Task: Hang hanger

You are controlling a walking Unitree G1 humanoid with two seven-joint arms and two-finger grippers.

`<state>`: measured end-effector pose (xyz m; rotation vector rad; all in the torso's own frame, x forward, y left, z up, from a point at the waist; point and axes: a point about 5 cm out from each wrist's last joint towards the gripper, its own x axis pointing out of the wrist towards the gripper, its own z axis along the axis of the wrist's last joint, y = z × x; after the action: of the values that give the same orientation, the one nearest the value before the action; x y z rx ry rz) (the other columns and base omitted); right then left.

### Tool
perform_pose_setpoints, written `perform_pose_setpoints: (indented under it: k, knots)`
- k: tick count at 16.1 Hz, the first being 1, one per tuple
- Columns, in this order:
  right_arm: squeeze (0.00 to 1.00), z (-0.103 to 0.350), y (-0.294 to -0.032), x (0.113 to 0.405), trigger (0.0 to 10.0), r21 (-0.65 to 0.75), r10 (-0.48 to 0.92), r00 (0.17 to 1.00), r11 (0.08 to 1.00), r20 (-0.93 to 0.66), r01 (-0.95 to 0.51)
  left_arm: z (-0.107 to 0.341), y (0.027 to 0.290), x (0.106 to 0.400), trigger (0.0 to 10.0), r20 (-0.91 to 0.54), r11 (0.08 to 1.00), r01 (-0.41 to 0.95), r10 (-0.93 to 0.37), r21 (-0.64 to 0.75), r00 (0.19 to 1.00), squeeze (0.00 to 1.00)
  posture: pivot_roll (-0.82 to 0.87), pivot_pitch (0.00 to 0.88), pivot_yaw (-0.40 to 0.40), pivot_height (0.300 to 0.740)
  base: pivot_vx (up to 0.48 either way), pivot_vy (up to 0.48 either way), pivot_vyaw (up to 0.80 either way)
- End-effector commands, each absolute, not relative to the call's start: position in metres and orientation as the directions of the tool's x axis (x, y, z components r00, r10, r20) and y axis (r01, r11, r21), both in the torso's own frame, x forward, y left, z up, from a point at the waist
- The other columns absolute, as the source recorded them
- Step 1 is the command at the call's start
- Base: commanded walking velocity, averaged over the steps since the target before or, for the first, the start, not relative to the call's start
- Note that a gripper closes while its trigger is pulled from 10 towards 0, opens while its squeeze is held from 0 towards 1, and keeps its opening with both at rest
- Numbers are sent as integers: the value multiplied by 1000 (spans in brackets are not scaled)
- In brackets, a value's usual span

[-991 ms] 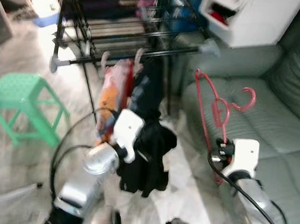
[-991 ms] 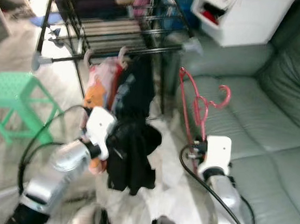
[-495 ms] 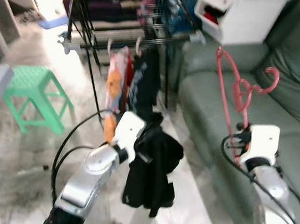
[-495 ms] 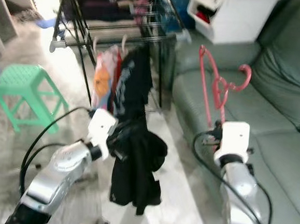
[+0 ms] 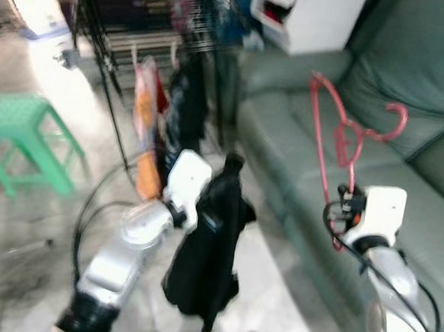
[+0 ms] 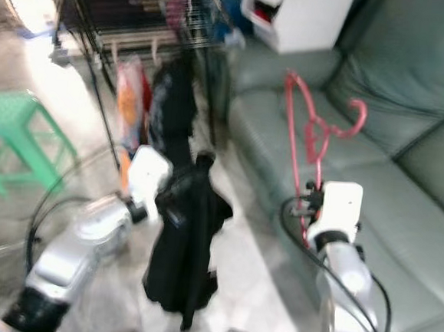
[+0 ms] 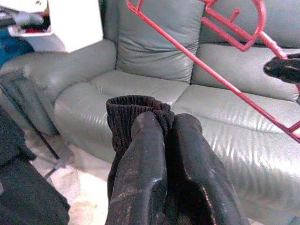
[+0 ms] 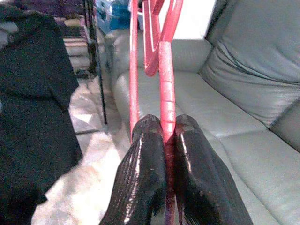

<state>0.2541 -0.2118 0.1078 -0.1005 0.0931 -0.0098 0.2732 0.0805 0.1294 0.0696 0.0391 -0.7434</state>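
The red hanger (image 5: 340,137) stood upright in the right gripper (image 8: 161,136), whose 2 black fingers (image 8: 145,178) were clenched on one of its thin bars, low on the frame, so the hook (image 5: 391,118) rose above the sofa (image 5: 435,198). It looked like a light, rigid piece of plastic or coated wire with a smooth surface, so it probably weighed little but could pivot or slip in a pinch on a single bar. Held low as it was, the hook end likely swung freely. A hold nearer the neck would have steadied it, though the present one left the hook clear for the rail.

The left gripper (image 7: 161,126) was clamped on the ribbed hem or cuff of a black garment (image 5: 204,249), which hung limp below it over the pale floor (image 5: 41,221). That cloth was soft and floppy and would take whatever shape it was draped into. It hung between the 2 arms, just beside the drying rack (image 5: 124,43).

The rack stood ahead and to the robot's left, with an orange garment (image 5: 144,129) and a dark garment (image 5: 182,109) already hanging from its rail, crowding the nearer stretch. A white box (image 5: 307,15) sat behind the sofa's armrest, and a green stool (image 5: 20,139) stood off to the left, well apart. The eye views were blurred, so free rail space could not be judged. The hanging clothes, the black garment and the cables (image 5: 87,217) trailing from the left arm lay in the hanger's likely path.
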Motion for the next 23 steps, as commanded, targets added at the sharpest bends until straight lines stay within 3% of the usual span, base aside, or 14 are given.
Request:
perform_pose_setpoints:
  k: [1,9,12,19,23]
  knots:
    - [0,118,-206,258,10000,-100,5,999,995,-49,-10,135,86,277,10000,-38,745,664,-663,63,748,0,-71,17,34,740,0,480,0]
    - [0,119,-198,259,10000,-44,39,998,998,-53,-41,134,83,276,10000,-35,734,676,-675,64,737,0,-70,13,30,740,0,445,-161]
    - [0,114,-197,260,10000,-189,23,996,981,-84,-39,137,82,276,10000,-14,726,679,-682,107,732,0,-66,13,25,740,0,0,0]
    - [0,114,-200,263,10000,-214,-30,997,977,-66,15,141,81,276,10000,-3,706,700,-704,108,710,0,-58,24,32,740,0,0,0]
    - [0,116,-194,264,10000,-190,-7,999,982,-52,-3,143,79,276,10000,7,700,701,-708,138,706,0,-57,27,34,740,0,360,0]
